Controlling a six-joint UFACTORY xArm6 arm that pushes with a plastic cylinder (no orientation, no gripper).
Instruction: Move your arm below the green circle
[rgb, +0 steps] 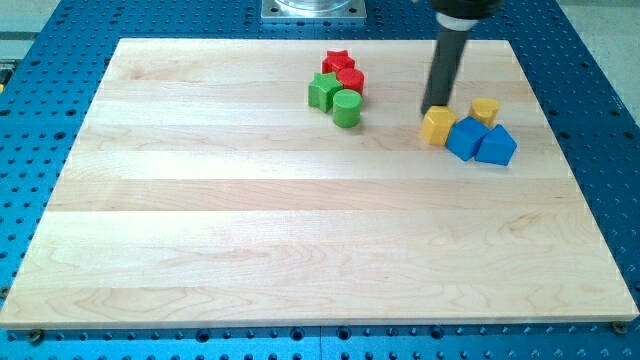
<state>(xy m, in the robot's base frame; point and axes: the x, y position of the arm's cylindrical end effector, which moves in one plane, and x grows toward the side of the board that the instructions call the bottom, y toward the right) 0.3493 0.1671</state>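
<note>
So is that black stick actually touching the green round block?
Apart. The camera view shows my tip beside a yellow block, with bare wood between it and the green circle further to the view's left.

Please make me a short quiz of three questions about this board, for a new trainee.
1. True or false: my tip touches the green circle.
2. Which block lies nearest my tip? A) red star B) yellow block C) green star
3. How many blue blocks are there?

Key: 1 false; it stands far to the view's right, by the yellow block. 2 B. 3 two.
</note>
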